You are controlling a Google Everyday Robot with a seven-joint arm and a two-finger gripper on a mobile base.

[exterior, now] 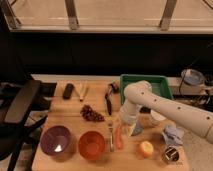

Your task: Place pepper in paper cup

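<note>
The slim orange-red pepper lies on the wooden table, between a fork on its left and my gripper on its right. My gripper hangs low at the end of the white arm, right beside the pepper's upper end, perhaps touching it. The white paper cup stands behind the arm to the right and is partly hidden by it.
An orange bowl and a purple bowl stand front left. Grapes, a knife, a green tray, a round orange fruit, a dark can and a blue cloth are around. A chair is at left.
</note>
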